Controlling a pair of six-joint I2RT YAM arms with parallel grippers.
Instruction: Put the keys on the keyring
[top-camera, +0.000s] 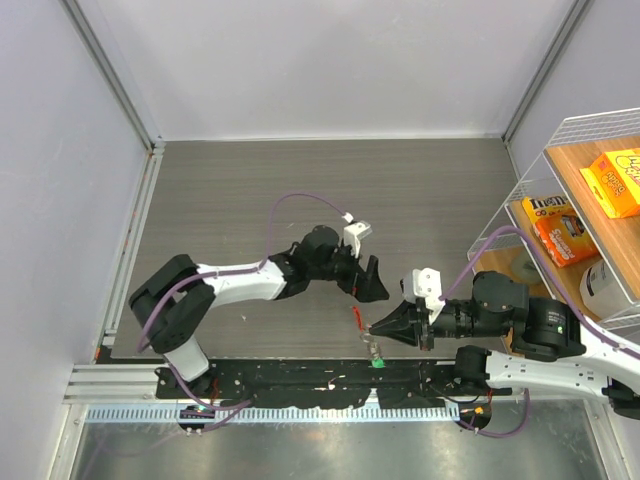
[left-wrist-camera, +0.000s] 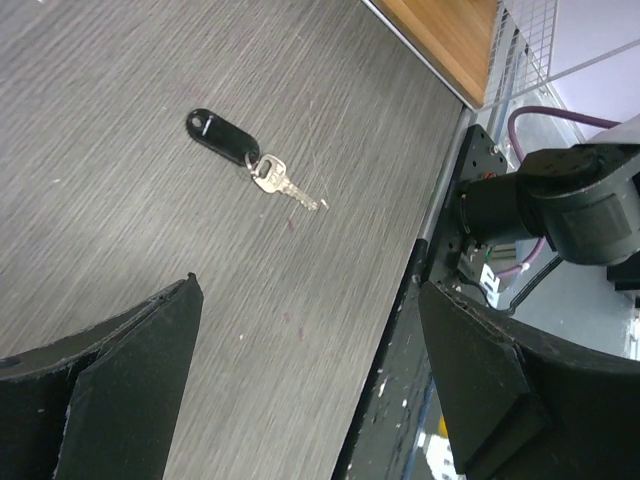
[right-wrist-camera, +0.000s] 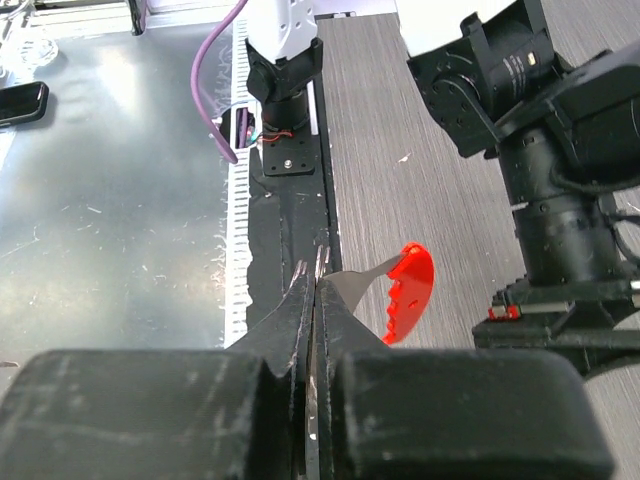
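Note:
My right gripper (right-wrist-camera: 315, 275) is shut on the silvery blade of a key with a red plastic head (right-wrist-camera: 410, 292), which sticks out to the right of the fingertips. In the top view this gripper (top-camera: 375, 328) holds the red key (top-camera: 356, 318) just above the table's front edge. A green-headed key (top-camera: 378, 362) hangs from the same gripper, above the black rail. A black fob (left-wrist-camera: 220, 136) with a small ring and one silvery key (left-wrist-camera: 285, 186) lies flat on the table. My left gripper (left-wrist-camera: 310, 290) is open and empty, hovering short of the fob; it also shows in the top view (top-camera: 370, 280).
A wire shelf (top-camera: 530, 180) stands at the right with orange boxes (top-camera: 615, 180) and a snack box (top-camera: 560, 228). The black mounting rail (top-camera: 300, 375) runs along the table's front edge. The right arm's base (left-wrist-camera: 570, 200) is on this rail.

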